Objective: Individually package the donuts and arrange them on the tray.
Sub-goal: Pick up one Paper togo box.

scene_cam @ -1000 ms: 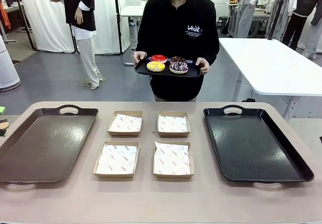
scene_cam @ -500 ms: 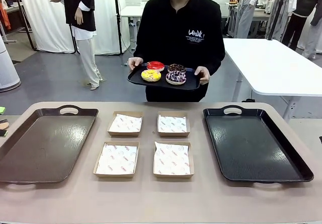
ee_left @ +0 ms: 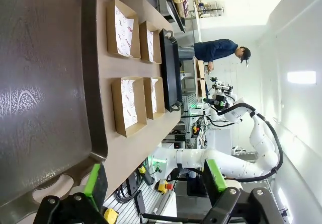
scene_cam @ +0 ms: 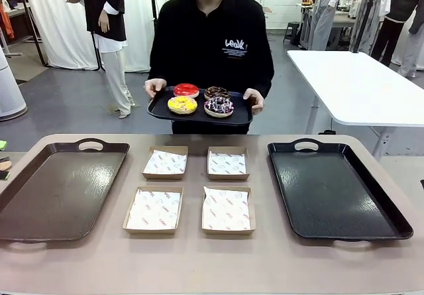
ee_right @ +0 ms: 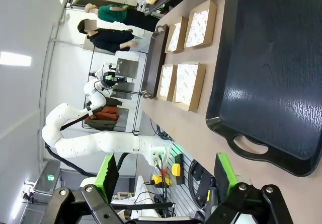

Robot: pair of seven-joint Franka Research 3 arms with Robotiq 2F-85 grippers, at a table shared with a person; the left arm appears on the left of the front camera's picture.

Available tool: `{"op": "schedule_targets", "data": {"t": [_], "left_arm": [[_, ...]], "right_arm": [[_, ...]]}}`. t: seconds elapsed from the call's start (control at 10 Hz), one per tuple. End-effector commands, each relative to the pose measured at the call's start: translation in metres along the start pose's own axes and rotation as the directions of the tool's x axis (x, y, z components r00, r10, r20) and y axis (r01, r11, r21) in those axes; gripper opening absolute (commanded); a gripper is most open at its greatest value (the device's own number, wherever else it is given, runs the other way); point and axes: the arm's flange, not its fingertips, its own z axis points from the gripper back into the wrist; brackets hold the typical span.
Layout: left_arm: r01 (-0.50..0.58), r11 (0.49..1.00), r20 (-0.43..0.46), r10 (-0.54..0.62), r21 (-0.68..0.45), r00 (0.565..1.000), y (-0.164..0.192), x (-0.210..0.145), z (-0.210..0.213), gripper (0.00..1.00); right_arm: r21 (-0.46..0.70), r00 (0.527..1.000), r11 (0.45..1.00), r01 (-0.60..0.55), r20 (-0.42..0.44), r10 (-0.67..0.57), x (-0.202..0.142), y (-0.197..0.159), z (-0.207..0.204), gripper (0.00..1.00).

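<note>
Donuts (scene_cam: 200, 99) are held by neither end effector. Your left end effector (ee_left: 156, 178) stands with its jaws fully spread and its green pads bare, nothing between them. The handle end of the brown tray (ee_left: 40, 83) lies just beyond its fingers. Your right end effector (ee_right: 166, 171) is equally wide and empty, facing the handle end of the black tray (ee_right: 271, 58).

Both trays are rectangular, with raised rims and cut-out handles. The brown one is dull and streaked, the black one glossy and pebbled. Between them on the beige tabletop (scene_cam: 199, 262) lie four shallow square cardboard boxes (scene_cam: 154, 209), two by two, each lined with white printed paper.

Beyond the far edge a person (scene_cam: 211, 36) carries a small black tray (scene_cam: 199, 118), with hands (scene_cam: 154, 86) at its two ends. It bears four glossy rings: red (scene_cam: 186, 90), yellow (scene_cam: 181, 105), chocolate brown (scene_cam: 216, 93) and dark with sprinkles (scene_cam: 218, 107).

Since the earlier frames the person and that small tray have shifted toward the robot's left, and the tray sits lower. The boxes and large trays are unmoved.
</note>
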Motion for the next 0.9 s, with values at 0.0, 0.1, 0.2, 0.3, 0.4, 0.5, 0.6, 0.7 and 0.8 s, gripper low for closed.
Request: {"op": "schedule_targets", "data": {"t": [0.0, 0.1, 0.2, 0.3, 0.4, 0.5, 0.6, 0.7, 0.8], "left_arm": [[0.009, 1.0, 0.011, -0.008, -0.019, 1.0, -0.0003, -0.0006, 0.0011, 1.0], [0.009, 1.0, 0.011, -0.008, -0.019, 1.0, -0.0003, -0.0006, 0.0011, 1.0], [0.009, 1.0, 0.011, -0.008, -0.019, 1.0, -0.0003, -0.0006, 0.0011, 1.0], [0.009, 1.0, 0.011, -0.008, -0.019, 1.0, -0.0003, -0.0006, 0.0011, 1.0], [0.009, 1.0, 0.011, -0.008, -0.019, 1.0, -0.0003, -0.0006, 0.0011, 1.0], [0.009, 1.0, 0.011, -0.008, -0.019, 1.0, -0.0003, -0.0006, 0.0011, 1.0], [0.009, 1.0, 0.011, -0.008, -0.019, 1.0, -0.0003, -0.0006, 0.0011, 1.0], [0.009, 1.0, 0.011, -0.008, -0.019, 1.0, -0.0003, -0.0006, 0.0011, 1.0], [0.009, 1.0, 0.011, -0.008, -0.019, 1.0, -0.0003, -0.0006, 0.0011, 1.0]], "right_arm": [[0.025, 1.0, 0.999, -0.019, 0.015, 0.019, 0.0009, -0.0031, -0.001, 1.0], [0.025, 1.0, 0.999, -0.019, 0.015, 0.019, 0.0009, -0.0031, -0.001, 1.0], [0.025, 1.0, 0.999, -0.019, 0.015, 0.019, 0.0009, -0.0031, -0.001, 1.0], [0.025, 1.0, 0.999, -0.019, 0.015, 0.019, 0.0009, -0.0031, -0.001, 1.0], [0.025, 1.0, 0.999, -0.019, 0.015, 0.019, 0.0009, -0.0031, -0.001, 1.0], [0.025, 1.0, 0.999, -0.019, 0.015, 0.019, 0.0009, -0.0031, -0.001, 1.0], [0.025, 1.0, 0.999, -0.019, 0.015, 0.019, 0.0009, -0.0031, -0.001, 1.0], [0.025, 1.0, 0.999, -0.019, 0.015, 0.019, 0.0009, -0.0031, -0.001, 1.0], [0.025, 1.0, 0.999, -0.019, 0.015, 0.019, 0.0009, -0.0031, -0.001, 1.0]]}}
